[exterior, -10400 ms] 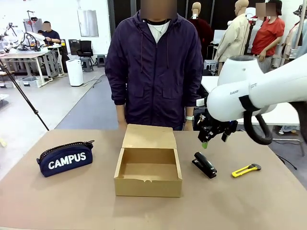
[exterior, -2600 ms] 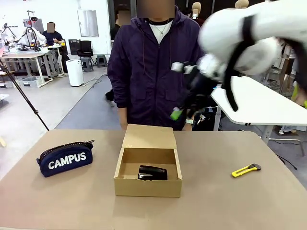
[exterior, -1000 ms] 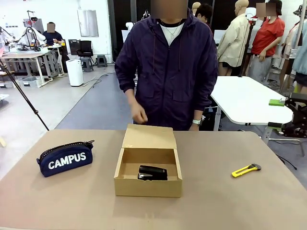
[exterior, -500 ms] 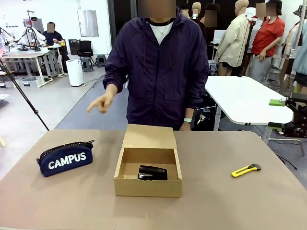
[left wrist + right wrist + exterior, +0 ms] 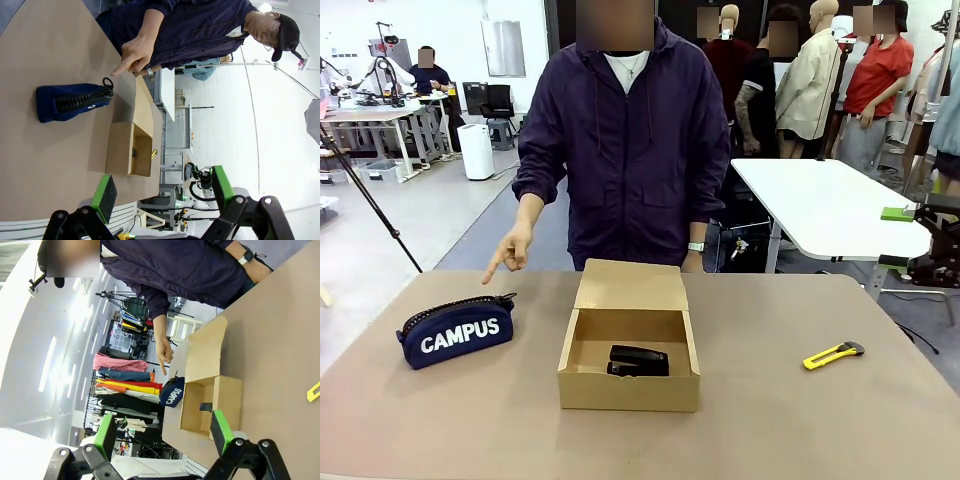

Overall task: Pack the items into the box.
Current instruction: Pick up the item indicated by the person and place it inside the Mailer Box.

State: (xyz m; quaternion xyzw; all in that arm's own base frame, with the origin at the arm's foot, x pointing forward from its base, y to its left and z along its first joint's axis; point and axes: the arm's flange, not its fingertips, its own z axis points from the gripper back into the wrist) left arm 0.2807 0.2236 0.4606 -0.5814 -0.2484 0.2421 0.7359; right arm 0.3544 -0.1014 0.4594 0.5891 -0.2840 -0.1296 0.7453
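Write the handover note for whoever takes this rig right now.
Left gripper: open, empty, clear of the items.
Right gripper: open, empty, clear too.
Done: stapler lies inside the box, flap open.
Left to pack: CAMPUS pouch on the table left of the box, with the person's hand pointing at it; utility knife right of the box.

In the front view, the raised flap of the shallow brown cardboard box (image 5: 629, 285) is in front of the person at its 12 o'clock. The right wrist view's 3 o'clock edge cuts off the yellow-and-black utility knife (image 5: 314, 391). In the left wrist view, the navy zip pouch (image 5: 72, 101) faces its lettering away.
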